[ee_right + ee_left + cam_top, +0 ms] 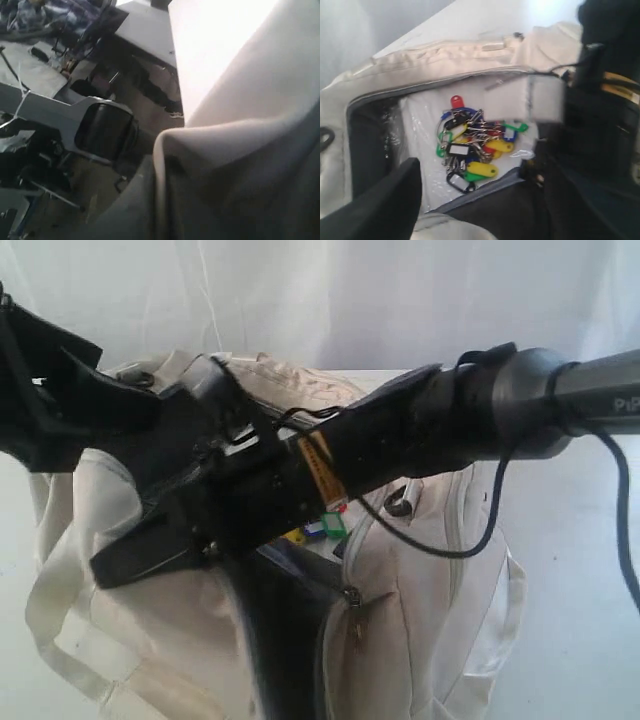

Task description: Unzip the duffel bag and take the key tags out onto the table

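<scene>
Many key tags (471, 149) in duffel bag (445, 55); left fingers (382, 205) beside, apart.

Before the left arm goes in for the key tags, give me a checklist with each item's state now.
1. Bag unzipped: ok; the duffel bag gapes at its main opening, dark lining showing.
2. Target in sight: ok; the key tags lie bunched on a white wrapped pack inside.
3. Left claw open: ok; it hangs over the opening, clear of the tags.
4. Reach path free: not ok; the right arm lies across the bag, close beside the tags.
5. Drop spot: ok; bare table shows beside the bag.
6. Tags free of snags: cannot tell.
</scene>
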Robot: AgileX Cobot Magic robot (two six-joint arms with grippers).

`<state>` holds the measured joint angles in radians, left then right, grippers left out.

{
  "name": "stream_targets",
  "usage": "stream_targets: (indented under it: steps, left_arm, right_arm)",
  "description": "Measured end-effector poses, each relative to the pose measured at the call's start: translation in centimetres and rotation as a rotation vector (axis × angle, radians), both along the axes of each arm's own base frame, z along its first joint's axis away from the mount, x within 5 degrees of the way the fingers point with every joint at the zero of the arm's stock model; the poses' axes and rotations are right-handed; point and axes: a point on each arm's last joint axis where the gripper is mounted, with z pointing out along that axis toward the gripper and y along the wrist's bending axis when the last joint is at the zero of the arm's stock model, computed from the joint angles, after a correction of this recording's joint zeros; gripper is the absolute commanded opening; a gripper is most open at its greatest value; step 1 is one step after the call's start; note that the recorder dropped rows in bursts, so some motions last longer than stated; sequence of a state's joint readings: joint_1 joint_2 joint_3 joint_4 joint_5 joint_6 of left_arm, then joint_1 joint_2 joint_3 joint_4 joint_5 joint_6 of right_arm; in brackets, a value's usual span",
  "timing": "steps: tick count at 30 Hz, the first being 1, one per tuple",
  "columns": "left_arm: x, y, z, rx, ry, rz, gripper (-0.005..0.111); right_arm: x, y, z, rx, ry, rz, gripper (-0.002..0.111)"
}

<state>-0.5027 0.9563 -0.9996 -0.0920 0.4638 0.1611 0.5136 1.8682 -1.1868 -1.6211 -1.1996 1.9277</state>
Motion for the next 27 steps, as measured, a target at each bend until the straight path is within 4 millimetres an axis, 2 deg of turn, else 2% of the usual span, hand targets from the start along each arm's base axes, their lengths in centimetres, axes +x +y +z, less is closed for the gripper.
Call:
stream_targets:
  steps: [6, 8, 9, 11, 12, 14, 17, 21, 25, 27]
  left_arm:
    - [1.6, 0.1, -2.0, 0.094, 0.104, 0.095, 0.071]
    - [1.7, 0.3, -2.3, 0.122, 0.124, 0.108, 0.071]
    - [1.7, 0.4, -2.4, 0.137, 0.129, 0.113, 0.071]
    - [1.7, 0.7, -2.5, 0.167, 0.140, 0.123, 0.071]
    - [1.7, 0.7, -2.6, 0.171, 0.140, 0.125, 0.071]
    - [1.7, 0.8, -2.5, 0.175, 0.129, 0.131, 0.071]
    - [2.2, 0.8, -2.4, 0.158, 0.109, 0.166, 0.071]
    - [3.9, 0.0, -3.7, 0.167, 0.143, 0.183, 0.071]
    - [5.5, -1.1, -4.3, 0.132, 0.122, 0.173, 0.071]
    - [6.8, -2.2, -4.0, 0.014, 0.054, 0.176, 0.071]
  right_arm:
    - [-2.5, 3.6, -0.2, -0.020, -0.021, 0.018, 0.000]
    - [-2.8, 4.3, -0.4, -0.041, -0.027, -0.005, 0.006]
    - [-2.8, 4.5, -0.5, -0.054, -0.031, -0.022, 0.012]
    - [-2.9, 5.0, -0.7, -0.076, -0.042, -0.055, 0.063]
    - [-2.9, 5.0, -0.7, -0.079, -0.044, -0.058, 0.075]
    - [-2.9, 5.3, -0.2, -0.055, -0.033, -0.028, 0.071]
    - [-2.9, 5.1, 0.5, -0.042, -0.021, -0.019, 0.071]
    - [-3.7, 4.4, 2.9, -0.057, -0.183, 0.013, 0.071]
    - [-2.6, 2.7, 3.4, -0.112, -0.277, -0.018, 0.069]
    - [-1.3, 0.2, 4.6, -0.116, -0.316, -0.100, 0.068]
